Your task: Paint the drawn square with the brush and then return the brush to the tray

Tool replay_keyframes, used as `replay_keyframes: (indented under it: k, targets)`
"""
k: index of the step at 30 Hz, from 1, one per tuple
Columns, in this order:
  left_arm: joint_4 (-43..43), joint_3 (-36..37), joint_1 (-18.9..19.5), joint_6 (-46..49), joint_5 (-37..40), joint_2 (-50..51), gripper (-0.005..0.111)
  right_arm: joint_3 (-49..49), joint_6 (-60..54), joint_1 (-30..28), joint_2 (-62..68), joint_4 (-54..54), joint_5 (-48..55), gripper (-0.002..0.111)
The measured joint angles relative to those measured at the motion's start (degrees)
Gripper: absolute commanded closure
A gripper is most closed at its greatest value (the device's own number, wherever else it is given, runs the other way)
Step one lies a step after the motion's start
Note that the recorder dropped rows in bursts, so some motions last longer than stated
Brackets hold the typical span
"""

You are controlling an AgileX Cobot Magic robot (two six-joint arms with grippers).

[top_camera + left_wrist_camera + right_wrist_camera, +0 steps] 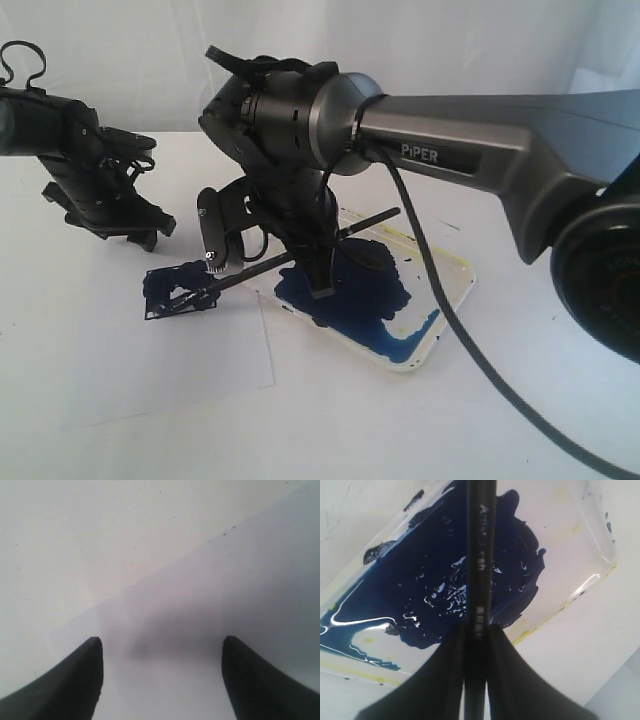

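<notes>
Nearest the exterior camera, the right arm (480, 150) fills the right side. Its black cable (470, 350) trails down across the white table (400, 420). A white paper sheet (180, 370) lies flat on the near left of the table.

Just beyond, the tray (430, 290) sits beside the sheet's right edge. A large dark blue paint blotch (370, 290) covers most of its floor, and yellowish stains mark its rim. The right gripper (318, 285) points down over the tray, its jaws closed narrowly on the brush (250, 272). The right wrist view shows the same grasp: the right gripper (476, 630) pinches the black shaft of the brush (479, 555) between both fingers, above the wet blotch (445, 580) in the tray (580, 540).

The brush slants low across the tray's left edge, with its handle end raised towards the back right. Its tip reaches the drawn square (175, 290) on the paper. The square is already smeared with dark blue paint. I cannot tell whether the bristles touch the sheet.

Farther back on the left, the left gripper (150, 235) hangs above the table, well apart from the brush. In the left wrist view, the left gripper (160, 645) is spread wide, with only pale surface between its fingers.
</notes>
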Motion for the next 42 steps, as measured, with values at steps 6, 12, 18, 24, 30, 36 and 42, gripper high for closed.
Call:
replay_keyframes:
  k: [6, 12, 18, 24, 30, 36, 42]
  targets:
    - [0.09, 0.00, 0.00, -1.20, -0.76, -0.10, 0.037, 0.00, 0.00, 0.00, 0.00, 0.84, -1.04, 0.108]
    - [-0.02, 0.00, 0.00, -1.45, -0.86, -0.10, 0.037, 0.00, 0.00, 0.00, 0.00, 0.94, -1.07, 0.108]
    - [-0.39, 0.00, 0.00, -1.45, -0.86, -0.10, 0.037, 0.00, 0.71, 0.00, 0.00, 0.81, -1.07, 0.108]
    - [-0.29, 0.00, 0.00, -0.32, -0.86, -0.10, 0.037, 0.00, 2.09, 0.00, 0.00, -3.85, -1.07, 0.108]
    - [-0.29, 0.00, 0.00, 0.15, -0.86, -0.10, 0.037, 0.00, 2.09, 0.00, -0.71, -4.48, -2.07, 0.108]
    - [-0.18, 0.00, 0.00, 0.52, -0.86, -0.10, 0.037, 0.00, 2.32, 0.00, -2.00, -4.97, -2.21, 0.108]
    - [-0.18, 0.00, 0.00, 0.52, -0.86, -0.10, 0.037, 0.00, 2.32, 0.00, -2.00, -5.00, -0.95, 0.108]
